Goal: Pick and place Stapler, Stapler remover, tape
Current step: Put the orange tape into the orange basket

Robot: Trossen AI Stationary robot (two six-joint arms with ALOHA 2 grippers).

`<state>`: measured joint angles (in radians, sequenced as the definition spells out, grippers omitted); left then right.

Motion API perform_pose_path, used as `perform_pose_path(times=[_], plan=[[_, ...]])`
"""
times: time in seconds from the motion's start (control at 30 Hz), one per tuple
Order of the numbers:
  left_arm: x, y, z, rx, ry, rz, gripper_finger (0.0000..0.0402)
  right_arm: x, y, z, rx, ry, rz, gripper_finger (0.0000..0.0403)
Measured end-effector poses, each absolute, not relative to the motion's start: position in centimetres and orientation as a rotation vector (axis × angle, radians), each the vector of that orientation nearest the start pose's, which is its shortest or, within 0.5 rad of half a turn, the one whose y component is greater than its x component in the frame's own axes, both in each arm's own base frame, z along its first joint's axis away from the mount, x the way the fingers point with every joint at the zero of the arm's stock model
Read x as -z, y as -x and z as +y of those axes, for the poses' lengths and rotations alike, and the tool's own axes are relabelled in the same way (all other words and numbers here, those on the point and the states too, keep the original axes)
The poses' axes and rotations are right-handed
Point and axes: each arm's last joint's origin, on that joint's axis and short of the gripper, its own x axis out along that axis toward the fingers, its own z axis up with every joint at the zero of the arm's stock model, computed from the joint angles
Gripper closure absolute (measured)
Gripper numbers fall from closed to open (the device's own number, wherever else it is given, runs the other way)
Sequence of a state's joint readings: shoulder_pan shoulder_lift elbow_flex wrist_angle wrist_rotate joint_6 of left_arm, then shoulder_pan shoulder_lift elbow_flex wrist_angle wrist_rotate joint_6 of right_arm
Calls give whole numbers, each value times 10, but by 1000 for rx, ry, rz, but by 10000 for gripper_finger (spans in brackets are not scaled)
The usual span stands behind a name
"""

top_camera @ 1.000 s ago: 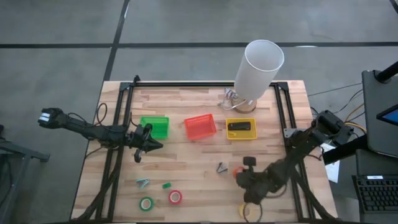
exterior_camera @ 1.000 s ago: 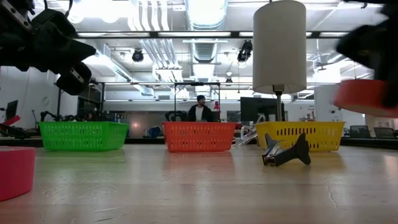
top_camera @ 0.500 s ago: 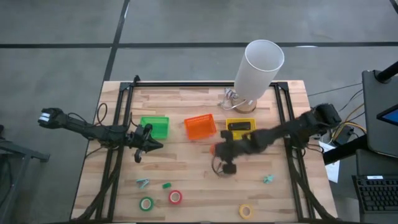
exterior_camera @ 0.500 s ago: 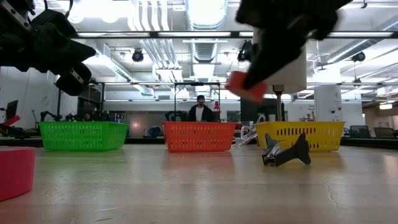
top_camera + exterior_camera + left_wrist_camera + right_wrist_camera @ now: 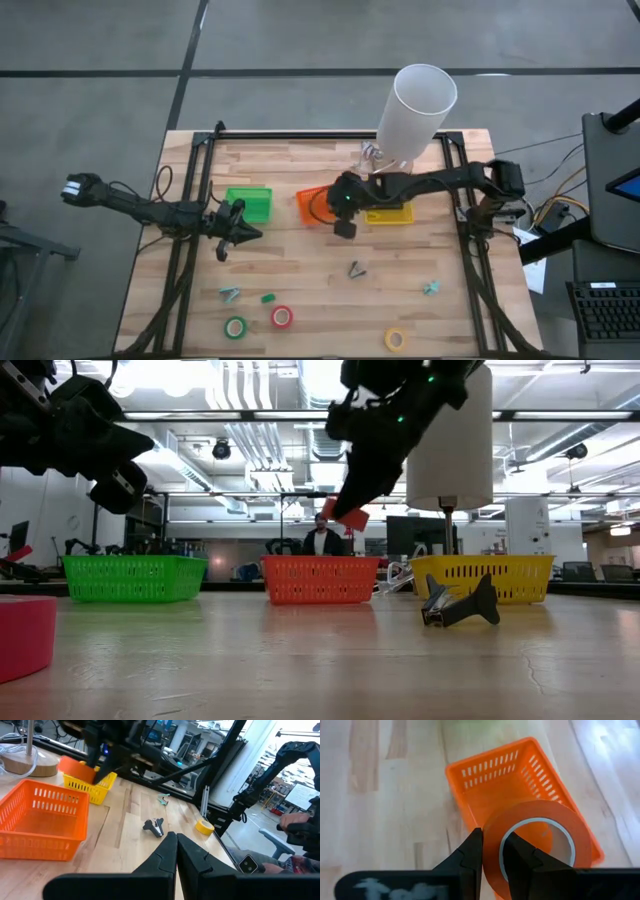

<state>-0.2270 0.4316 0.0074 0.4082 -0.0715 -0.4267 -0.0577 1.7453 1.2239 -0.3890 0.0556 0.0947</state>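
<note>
Nearest the counter's (image 5: 300,290) front edge lie three tape rolls: a green one (image 5: 235,327), a red one (image 5: 282,317) and a yellow one (image 5: 397,339). A dark staple remover (image 5: 356,268) sits further in, mid-counter.

Beyond that, the right gripper (image 5: 343,226) is reached across from its side and pinches the rim of an orange tape roll (image 5: 540,845), carried somewhat tilted, one finger inside the ring and one outside. In the right wrist view the roll hangs directly over the orange basket (image 5: 520,790), and in the low view it is clear above the basket's rim. The drop looks straight down, so only a lowering and a release seem needed.

The left gripper (image 5: 238,232) waits closed and empty beside the green basket (image 5: 249,204).

Furthest back, the dark stapler (image 5: 386,203) already lies lengthwise in the yellow basket (image 5: 388,216), by the white cylinder (image 5: 416,110)
</note>
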Motion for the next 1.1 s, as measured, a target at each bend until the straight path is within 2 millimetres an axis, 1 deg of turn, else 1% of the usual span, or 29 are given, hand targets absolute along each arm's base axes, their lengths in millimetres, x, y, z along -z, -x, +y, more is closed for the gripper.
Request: perform_pose_path(times=[0.13, 0.33, 0.57, 0.67, 0.77, 0.9, 1.1], plan=[[-166, -122, -26, 150, 423, 49, 392, -207, -377, -37, 169, -116, 935, 348], [-166, -122, -26, 150, 423, 50, 392, -185, -384, -48, 188, -138, 1066, 348], [-166, -122, -26, 149, 423, 50, 392, -176, -391, -53, 195, -143, 1092, 348], [-166, -122, -26, 149, 423, 51, 392, -176, -394, -53, 201, -141, 1082, 343], [-165, -122, -26, 148, 422, 57, 392, -177, -394, -53, 218, -132, 1080, 325], [-165, -122, -26, 148, 422, 56, 392, -181, -393, -55, 271, -104, 1074, 290], [-166, -122, -26, 148, 422, 56, 392, -190, -390, -53, 269, -105, 1060, 246]])
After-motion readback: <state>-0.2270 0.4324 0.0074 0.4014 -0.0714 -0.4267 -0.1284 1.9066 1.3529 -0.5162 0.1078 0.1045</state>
